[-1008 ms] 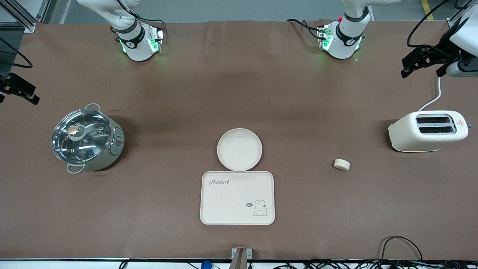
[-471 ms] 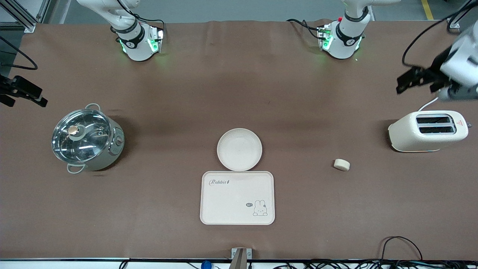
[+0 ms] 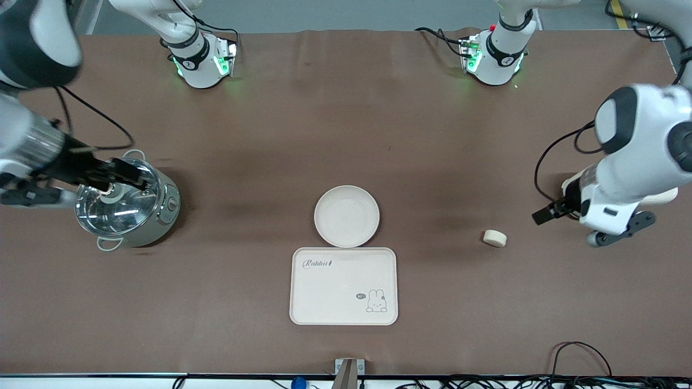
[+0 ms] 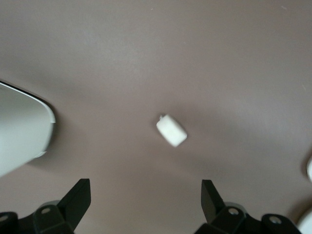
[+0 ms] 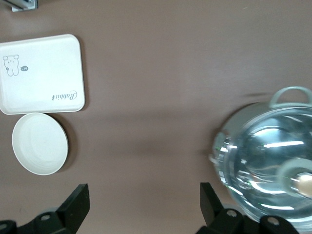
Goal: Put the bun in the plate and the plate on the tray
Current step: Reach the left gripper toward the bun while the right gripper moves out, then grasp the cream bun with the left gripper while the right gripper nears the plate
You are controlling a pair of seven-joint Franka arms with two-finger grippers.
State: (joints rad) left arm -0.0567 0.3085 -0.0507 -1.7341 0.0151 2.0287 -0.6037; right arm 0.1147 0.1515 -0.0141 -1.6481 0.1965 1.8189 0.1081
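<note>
The bun lies on the brown table toward the left arm's end, and shows in the left wrist view. The round plate sits mid-table, just beside the edge of the "Rabbit" tray, which lies nearer the front camera. Both show in the right wrist view, the plate and the tray. My left gripper is open and empty in the air beside the bun, and its wrist view shows the bun ahead of it. My right gripper is open and empty over the pot, as its wrist view shows.
A steel pot with a glass lid stands toward the right arm's end, also in the right wrist view. A cream toaster stands toward the left arm's end, mostly hidden by the left arm; its corner shows in the left wrist view.
Both arms have swung in from the table's ends. The left gripper has come down over the toaster toward the bun, and the right gripper has come over the pot. Bun, plate and tray have not moved.
</note>
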